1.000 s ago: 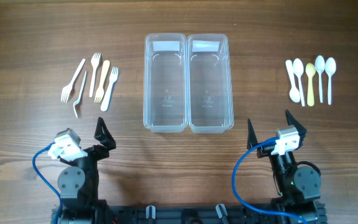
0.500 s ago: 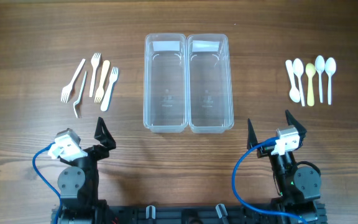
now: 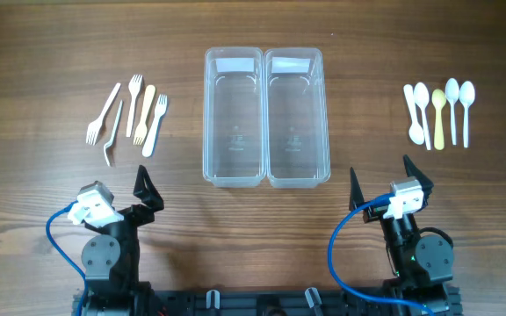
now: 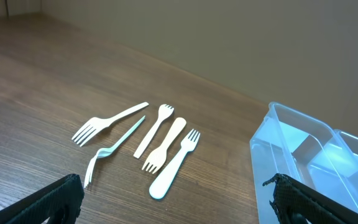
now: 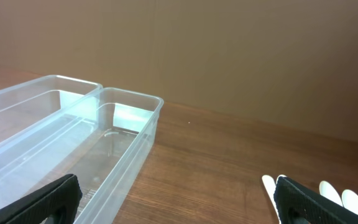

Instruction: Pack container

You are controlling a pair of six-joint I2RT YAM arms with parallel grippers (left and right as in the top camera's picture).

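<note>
Sitting side by side at table centre, long walls touching or nearly so, the left container (image 3: 234, 118) & right container (image 3: 298, 118) are both clear, empty and open-top up. Each one's long axis runs straight away from the robot, short ends near & far. The layout looks staged, prob. so each arm serves its own side: forks (image 3: 154, 127) lie well left of the tubs, spoons (image 3: 438, 114) well right. Most of the cutlery lies roughly parallel to the tubs, w/ two forks slanted, so pieces should drop in lengthwise w/o much turning. Nothing is packed yet. Left gripper (image 4: 176, 190) & right gripper (image 3: 379, 175) sit near the table's (image 3: 253, 228) front edge, fingers spread wide, holding nothing, well short of everything.
</note>
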